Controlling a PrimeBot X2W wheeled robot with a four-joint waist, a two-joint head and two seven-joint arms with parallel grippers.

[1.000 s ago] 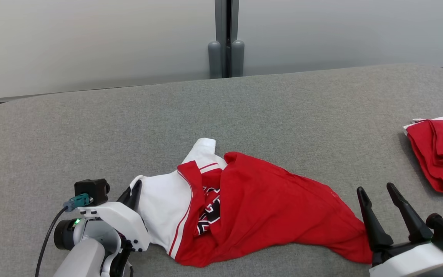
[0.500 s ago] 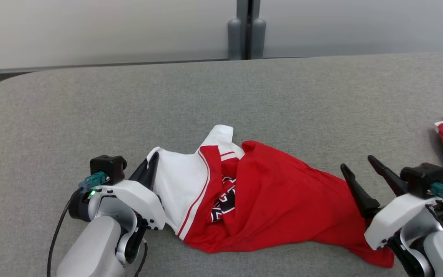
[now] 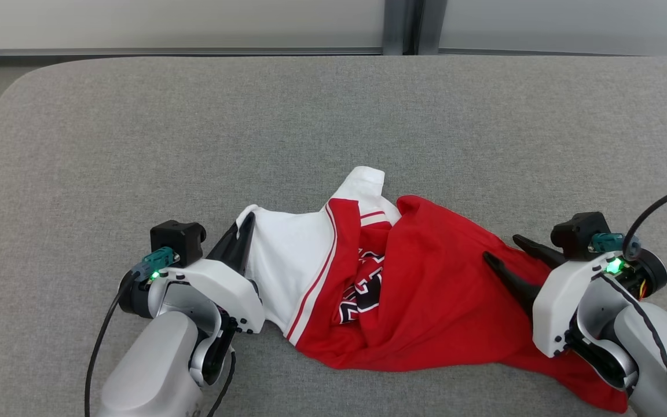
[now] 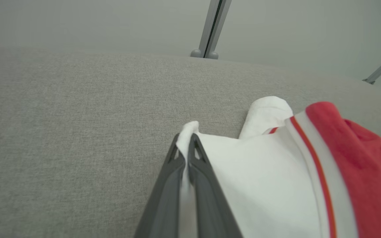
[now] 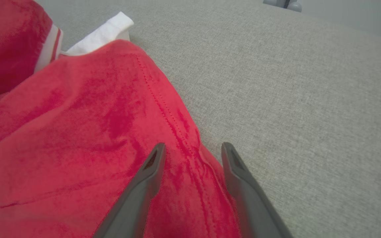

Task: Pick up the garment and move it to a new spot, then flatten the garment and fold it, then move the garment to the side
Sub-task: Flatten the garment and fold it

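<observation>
A red and white garment [image 3: 426, 289] with a black print lies crumpled on the grey table [image 3: 310, 116]. My left gripper [image 3: 245, 230] is shut on the white corner of the garment [image 4: 260, 172] at its left end; in the left wrist view white cloth is pinched between the fingers [image 4: 170, 185]. My right gripper [image 3: 504, 250] is open over the garment's red right part, one finger on each side of a stitched hem [image 5: 164, 105]. In the right wrist view my right gripper [image 5: 193, 148] hovers just above the red cloth [image 5: 78, 132].
The grey padded table stretches far behind and to the left of the garment. A pale wall with a dark vertical post [image 3: 403, 26] stands behind the table's far edge. A black cable [image 3: 658, 202] loops off my right wrist.
The head camera tilted down and shifted, so the scene slid. My right gripper moved left and forward over the garment's red end. The left gripper kept its hold on the white corner.
</observation>
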